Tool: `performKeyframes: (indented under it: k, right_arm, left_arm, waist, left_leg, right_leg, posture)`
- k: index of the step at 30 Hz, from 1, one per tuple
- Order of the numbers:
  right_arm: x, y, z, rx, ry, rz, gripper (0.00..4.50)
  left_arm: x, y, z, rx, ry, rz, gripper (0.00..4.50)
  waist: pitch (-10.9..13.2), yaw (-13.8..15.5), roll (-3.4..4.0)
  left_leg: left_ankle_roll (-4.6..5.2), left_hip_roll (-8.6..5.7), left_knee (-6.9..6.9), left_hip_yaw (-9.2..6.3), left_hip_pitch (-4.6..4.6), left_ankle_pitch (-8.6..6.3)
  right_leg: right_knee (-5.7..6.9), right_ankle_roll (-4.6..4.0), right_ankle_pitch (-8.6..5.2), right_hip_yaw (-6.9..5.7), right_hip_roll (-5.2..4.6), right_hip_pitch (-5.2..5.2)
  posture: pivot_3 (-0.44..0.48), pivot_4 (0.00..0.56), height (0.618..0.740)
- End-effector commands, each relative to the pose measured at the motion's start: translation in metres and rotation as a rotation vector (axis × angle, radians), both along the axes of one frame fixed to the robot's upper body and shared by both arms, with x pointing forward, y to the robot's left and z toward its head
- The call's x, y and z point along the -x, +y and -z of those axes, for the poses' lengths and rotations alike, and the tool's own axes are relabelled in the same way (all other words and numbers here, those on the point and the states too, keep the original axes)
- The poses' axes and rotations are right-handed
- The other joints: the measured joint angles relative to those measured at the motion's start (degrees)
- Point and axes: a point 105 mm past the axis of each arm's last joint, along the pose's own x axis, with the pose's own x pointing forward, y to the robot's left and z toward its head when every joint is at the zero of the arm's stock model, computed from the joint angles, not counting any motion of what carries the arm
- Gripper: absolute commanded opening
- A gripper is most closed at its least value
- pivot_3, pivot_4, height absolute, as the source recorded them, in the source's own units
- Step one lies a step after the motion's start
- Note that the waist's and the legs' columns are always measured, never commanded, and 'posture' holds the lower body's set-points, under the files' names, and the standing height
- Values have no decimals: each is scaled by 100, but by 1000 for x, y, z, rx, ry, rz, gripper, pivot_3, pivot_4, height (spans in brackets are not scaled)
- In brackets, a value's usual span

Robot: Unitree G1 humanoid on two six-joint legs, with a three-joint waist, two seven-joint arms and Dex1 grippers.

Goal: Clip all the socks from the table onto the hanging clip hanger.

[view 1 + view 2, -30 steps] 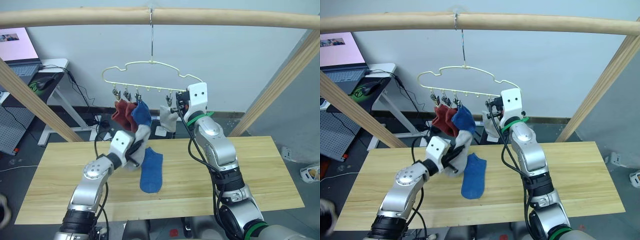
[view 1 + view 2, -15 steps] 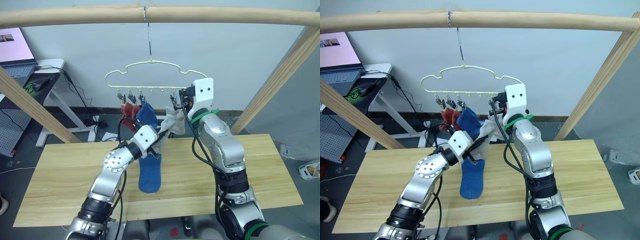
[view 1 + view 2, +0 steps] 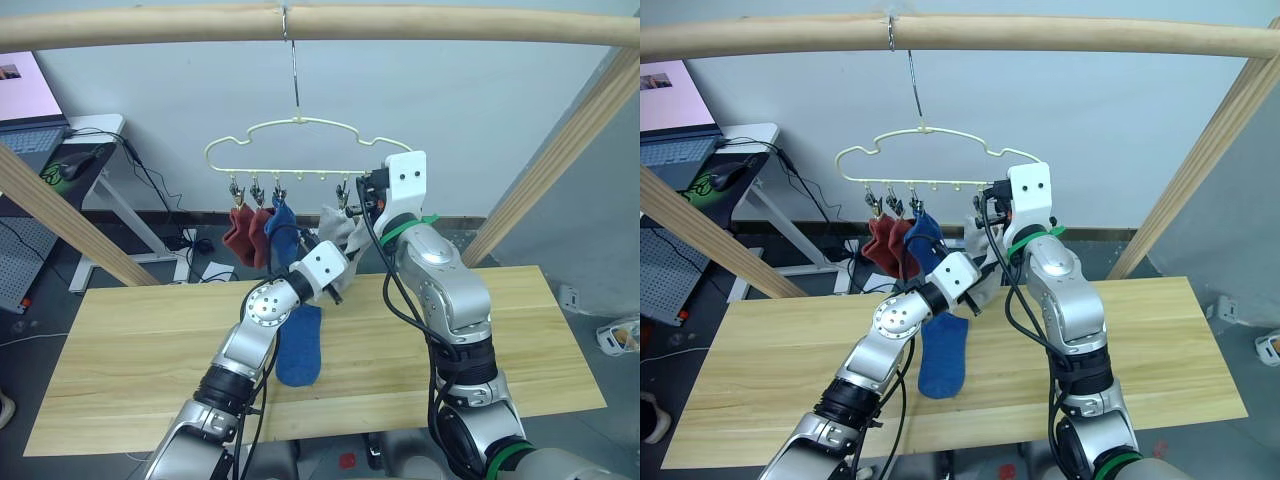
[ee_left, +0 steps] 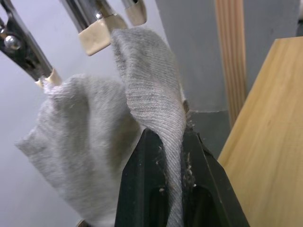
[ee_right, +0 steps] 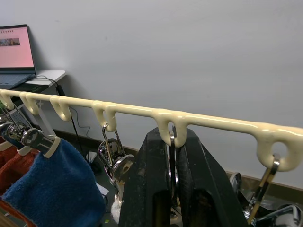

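At the clip hanger [image 3: 300, 150], risk is the grey sock [image 4: 151, 94] missing the clip mouth or slipping out of the pinch.
You've got the left end effector [image 4: 173, 142] pressed together on a fold of that grey sock, its top edge just under the cream clip tips [image 4: 97, 40], beside the other grey sock [image 4: 71, 137] already clipped. Right end effector [image 5: 170, 142] is pinching a clip wire right under the hanger rail [image 5: 142, 113]; if it lets go or the hanger swings on its hook, the clip shifts off the fabric. Only a thin fold is held, so a snag could pull it free. Two red socks [image 3: 245, 232] and one blue sock [image 3: 283, 232] hang clipped; second blue sock [image 3: 298, 345] lies on the worktop [image 3: 130, 340].
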Motion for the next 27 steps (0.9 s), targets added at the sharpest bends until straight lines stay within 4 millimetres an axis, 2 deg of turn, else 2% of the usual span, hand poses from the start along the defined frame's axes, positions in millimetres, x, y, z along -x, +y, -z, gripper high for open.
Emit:
performKeyframes:
  k: [1,26,27]
  right_arm:
    - [11,10,-29,-40,-99,-47,0]
    - [9,6,-24,-13,-92,-32,0]
    - [9,6,-24,-17,-91,-32,300]
  left_arm:
    - [-3,-3,-13,12,-59,1,28]
    - [-10,-3,-31,52,-136,-24,28]
    - [-10,-3,-32,53,-137,-25,4]
  waist:
    - [0,-5,0]
    - [0,-32,0]
    - [0,-32,0]
  left_leg:
    - [0,0,0,0,0,0]
    - [0,0,5,-3,2,0]
    - [0,0,6,-3,2,0]
  right_leg:
    - [0,0,0,0,0,0]
    - [16,0,1,-2,0,0]
    - [16,0,1,-2,0,0]
  posture:
    - [-142,209,740]
    - [-141,214,740]
    - [-141,214,740]
